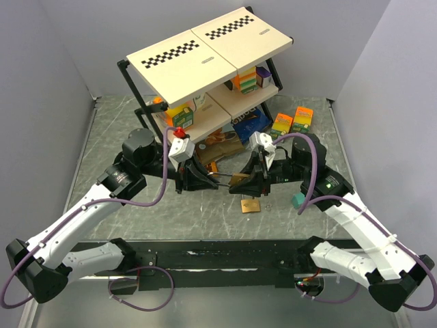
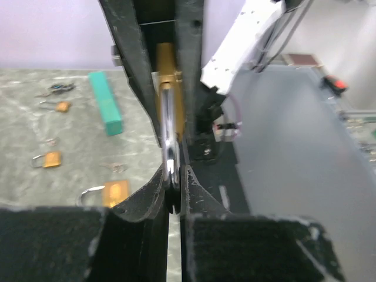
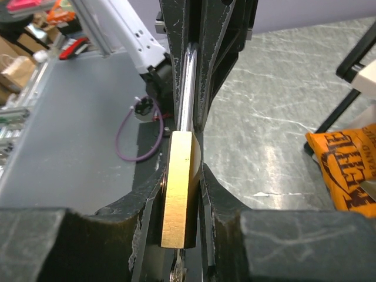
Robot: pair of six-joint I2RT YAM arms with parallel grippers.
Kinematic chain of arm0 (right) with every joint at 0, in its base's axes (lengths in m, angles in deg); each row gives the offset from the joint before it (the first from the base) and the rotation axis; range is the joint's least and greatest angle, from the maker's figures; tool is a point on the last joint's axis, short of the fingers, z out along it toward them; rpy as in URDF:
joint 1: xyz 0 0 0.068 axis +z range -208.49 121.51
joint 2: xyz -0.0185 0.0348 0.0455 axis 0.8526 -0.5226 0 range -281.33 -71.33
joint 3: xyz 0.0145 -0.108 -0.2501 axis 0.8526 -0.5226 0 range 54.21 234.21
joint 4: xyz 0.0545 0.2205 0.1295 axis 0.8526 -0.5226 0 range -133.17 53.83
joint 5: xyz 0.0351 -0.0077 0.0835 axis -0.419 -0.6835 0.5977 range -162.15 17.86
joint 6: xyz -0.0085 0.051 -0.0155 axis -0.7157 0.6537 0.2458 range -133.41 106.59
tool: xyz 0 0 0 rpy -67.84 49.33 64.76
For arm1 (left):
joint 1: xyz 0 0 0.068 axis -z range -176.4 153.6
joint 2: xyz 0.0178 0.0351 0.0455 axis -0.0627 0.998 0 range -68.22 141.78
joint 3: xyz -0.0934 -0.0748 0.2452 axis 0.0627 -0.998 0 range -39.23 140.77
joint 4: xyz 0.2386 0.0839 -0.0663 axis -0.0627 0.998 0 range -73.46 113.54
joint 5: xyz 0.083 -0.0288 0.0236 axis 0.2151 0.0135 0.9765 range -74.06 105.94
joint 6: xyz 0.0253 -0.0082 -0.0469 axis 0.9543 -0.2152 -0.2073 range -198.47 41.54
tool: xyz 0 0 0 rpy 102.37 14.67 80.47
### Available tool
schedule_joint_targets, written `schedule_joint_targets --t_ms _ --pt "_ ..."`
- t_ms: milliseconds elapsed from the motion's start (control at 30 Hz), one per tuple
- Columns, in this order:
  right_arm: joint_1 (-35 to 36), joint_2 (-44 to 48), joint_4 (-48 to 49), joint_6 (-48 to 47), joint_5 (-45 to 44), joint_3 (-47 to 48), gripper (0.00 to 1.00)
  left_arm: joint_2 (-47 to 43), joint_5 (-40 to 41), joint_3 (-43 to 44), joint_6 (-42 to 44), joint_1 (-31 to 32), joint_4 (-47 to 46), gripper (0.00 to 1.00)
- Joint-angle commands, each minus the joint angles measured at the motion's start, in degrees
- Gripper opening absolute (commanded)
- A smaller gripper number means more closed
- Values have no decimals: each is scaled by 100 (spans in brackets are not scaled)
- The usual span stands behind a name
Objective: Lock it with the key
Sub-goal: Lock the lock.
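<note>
Brass body and steel bow: the padlock point(image 3: 178, 194) is held off the table between the two arms, in front of the shelf unit point(image 1: 205, 51). The right gripper point(image 1: 251, 180) is clamped on the flat sides of the brass body. The shackle point(image 3: 188, 88) runs straight out from it into the left gripper point(image 2: 172, 176), whose fingers are pinched tight on the steel loop. In the top view the two grippers face each other nose to nose, with the lock bridging them.

From the right wrist, a silver tab point(image 3: 176, 271) peeks out under the brass body at the picture's bottom edge. It may be the key sitting in the keyway, but it is too cropped to tell. Whether the shackle is seated home or sprung also cannot be read from any view.

As a judgement, the lock is picked up and braced, which is the groundwork. Neither gripper is on a key, so the turn that locks it looks yet to be done, and one gripper would need to let go first.

On the marble-pattern table point(image 1: 109, 137) just below the pair lies a spare padlock point(image 1: 250, 206), with a teal block point(image 1: 298, 201) to its right. The left wrist view shows more small padlocks point(image 2: 51, 159) scattered further out. An orange snack bag point(image 3: 341, 170) lies near the shelf's leg.
</note>
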Motion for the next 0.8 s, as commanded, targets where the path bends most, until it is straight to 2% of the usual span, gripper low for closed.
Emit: schedule_joint_targets --t_ms 0,67,167,267,400,467,633,767 --pt "49 -105 202 -405 -163 279 47 148 198 167 818 -89 281 1" --pt "-213 9 -27 -406 -251 244 72 69 154 158 1054 -274 686 1" --pt "-504 123 -438 -546 -243 218 83 -45 93 158 1485 -520 1282 1" --pt "-838 211 -1044 -1037 -155 244 86 -133 -13 167 1688 -705 1661 1" --pt "-1015 299 -1758 -1601 -49 209 82 -160 -75 255 1821 -819 1882 1" --pt "-1024 308 -1864 -1689 -6 139 74 -169 -136 264 1777 -828 1847 1" --pt "-1024 343 -1593 -1619 -14 -125 58 -221 -215 185 1557 -837 1584 1" --pt "-1015 335 -1302 -1443 3 -239 54 -239 -277 167 1487 -837 1531 1"
